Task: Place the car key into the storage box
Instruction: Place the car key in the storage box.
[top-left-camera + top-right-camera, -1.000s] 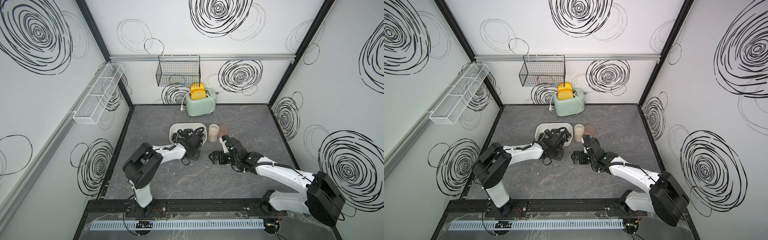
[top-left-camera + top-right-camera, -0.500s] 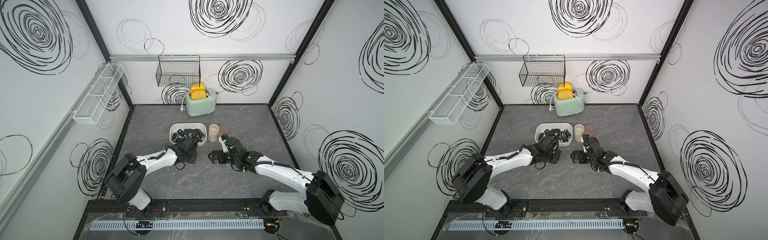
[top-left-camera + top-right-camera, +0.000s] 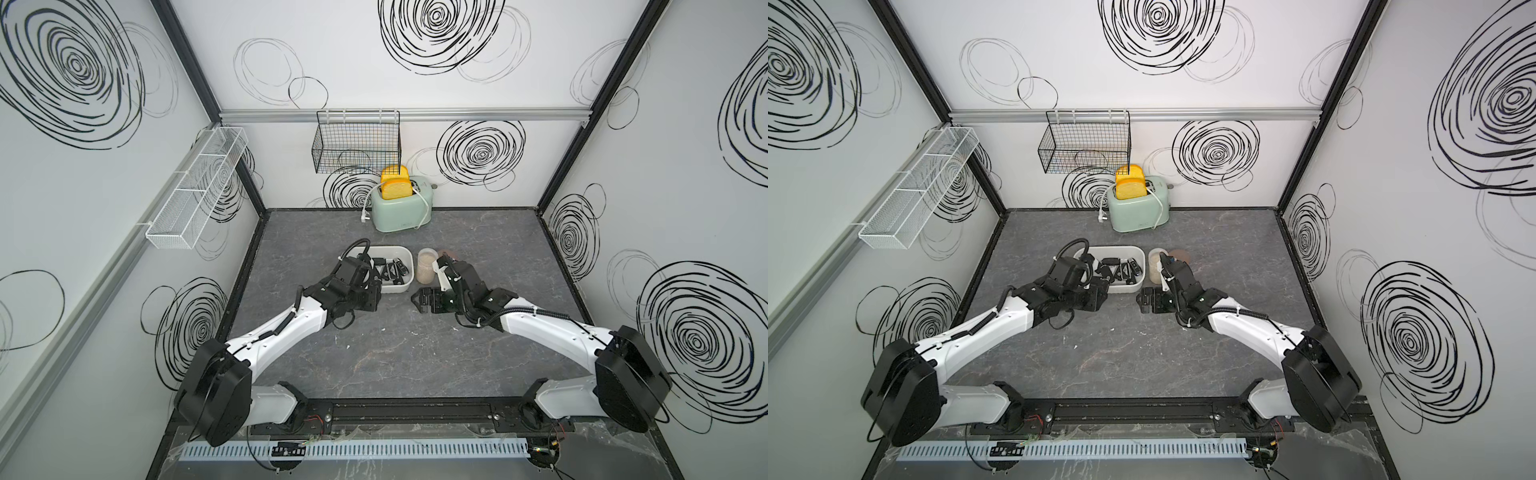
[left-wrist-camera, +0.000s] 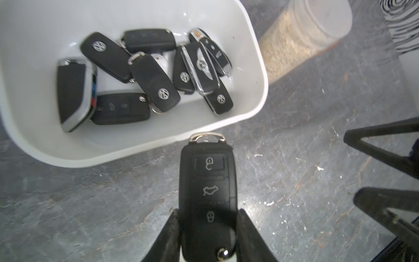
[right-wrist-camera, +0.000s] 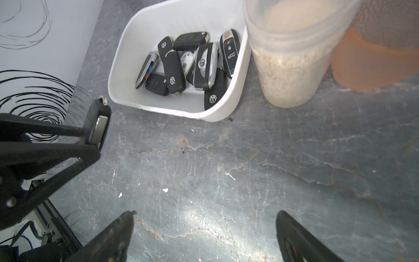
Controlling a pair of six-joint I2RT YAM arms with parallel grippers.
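In the left wrist view, a black flip car key with three buttons sits between the fingers of my left gripper, which is shut on it. Its metal loop end points at the near wall of the white storage box, and the key is just outside the rim. Several other black car keys lie in the box. Both top views show the box mid-table, with my left gripper at its near side. My right gripper stands open and empty over bare table to the right.
A clear jar of oats stands against the box's right side, and a brown cup stands behind the jar. A green toaster stands at the back wall. A black wire basket and a white mesh tray hang on the walls.
My left gripper has stayed just in front of the box's near wall, and that arm's elbow has swung down and outward. The right arm has moved a little.
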